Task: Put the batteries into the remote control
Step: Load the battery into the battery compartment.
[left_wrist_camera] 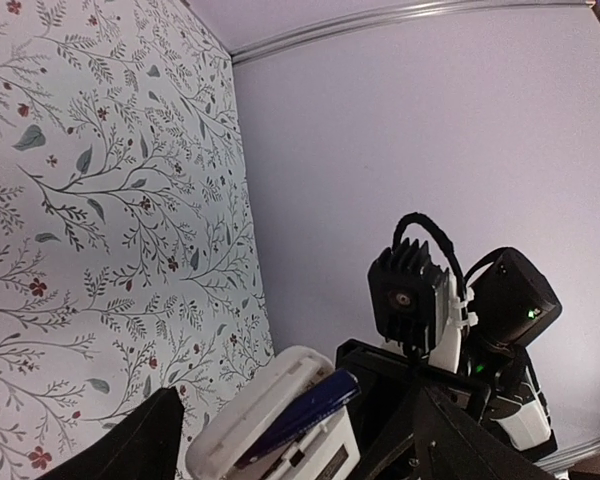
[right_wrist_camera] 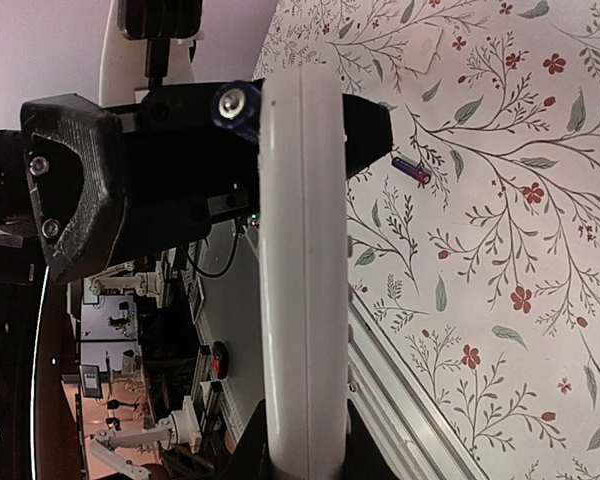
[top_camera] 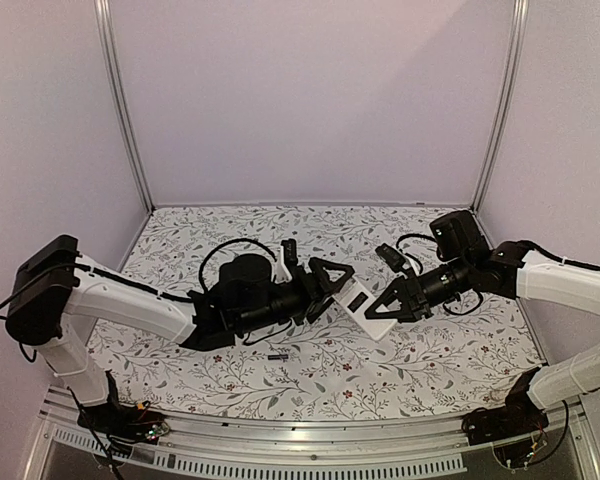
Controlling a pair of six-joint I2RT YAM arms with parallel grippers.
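Note:
The white remote control (top_camera: 368,312) is held off the table, back side up, with my right gripper (top_camera: 388,303) shut on its end. In the right wrist view it stands edge-on (right_wrist_camera: 300,280) between my right gripper's jaws (right_wrist_camera: 305,455). One dark blue battery (left_wrist_camera: 305,418) lies slanted in the remote's (left_wrist_camera: 245,415) recess, and its end shows in the right wrist view (right_wrist_camera: 236,103). My left gripper (top_camera: 337,284) is open, one jaw on each side of the remote (left_wrist_camera: 295,405), and neither touches the battery. The second battery (top_camera: 277,356) lies on the table, also in the right wrist view (right_wrist_camera: 412,168).
The table has a floral cloth (top_camera: 230,385) with dark leaf and flower marks. A metal rail (top_camera: 310,435) runs along the near edge. Purple walls close the back and both sides. My right arm's camera (left_wrist_camera: 412,295) faces the left wrist view.

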